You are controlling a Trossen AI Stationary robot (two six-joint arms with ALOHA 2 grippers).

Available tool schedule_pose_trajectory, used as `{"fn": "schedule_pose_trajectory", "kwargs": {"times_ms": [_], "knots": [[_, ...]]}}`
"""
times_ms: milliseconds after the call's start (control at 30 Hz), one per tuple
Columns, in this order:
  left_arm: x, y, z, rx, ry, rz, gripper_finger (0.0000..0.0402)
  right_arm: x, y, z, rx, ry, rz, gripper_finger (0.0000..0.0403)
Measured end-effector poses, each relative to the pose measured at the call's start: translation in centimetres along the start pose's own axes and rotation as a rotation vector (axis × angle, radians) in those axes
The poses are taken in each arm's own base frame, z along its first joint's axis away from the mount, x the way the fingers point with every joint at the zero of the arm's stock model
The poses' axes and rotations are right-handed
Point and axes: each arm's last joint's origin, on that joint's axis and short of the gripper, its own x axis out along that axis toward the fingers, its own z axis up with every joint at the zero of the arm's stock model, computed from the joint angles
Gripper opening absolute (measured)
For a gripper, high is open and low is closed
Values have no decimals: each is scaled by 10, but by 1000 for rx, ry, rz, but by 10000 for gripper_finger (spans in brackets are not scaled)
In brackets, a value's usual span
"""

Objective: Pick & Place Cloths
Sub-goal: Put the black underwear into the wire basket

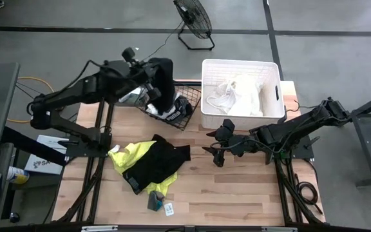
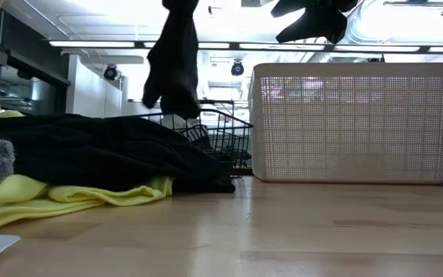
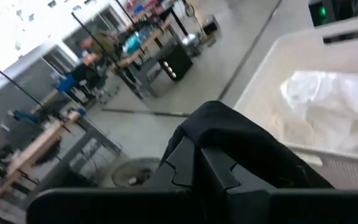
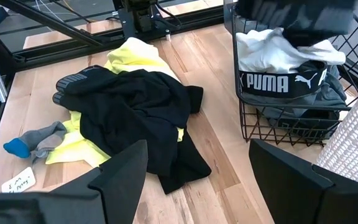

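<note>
Black cloth (image 1: pixel 161 80): hanging lengthwise from left gripper (image 1: pixel 152 82), clamped, above wire basket (image 1: pixel 189 103)
Right gripper (image 1: pixel 216 143): fingers wide, empty, beside tub (image 1: pixel 272 87)
Pile (image 1: pixel 148 164): nearer right gripper

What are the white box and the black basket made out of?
The white box looks like stiff matte plastic: its walls are a fine grid of tiny holes that light shines through. The black basket looks like thin metal wire, probably coated: you see the clothes between its bars.
</note>
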Motion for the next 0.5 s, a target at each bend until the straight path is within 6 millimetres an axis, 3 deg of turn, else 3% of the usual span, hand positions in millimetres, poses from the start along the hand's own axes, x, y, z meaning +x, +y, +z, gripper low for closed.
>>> {"fn": "schedule_pose_trajectory", "kwargs": {"times_ms": [500], "knots": [[41,-21,-55,-96,141,-68,0,0,0,0,0,0,0,275]]}}
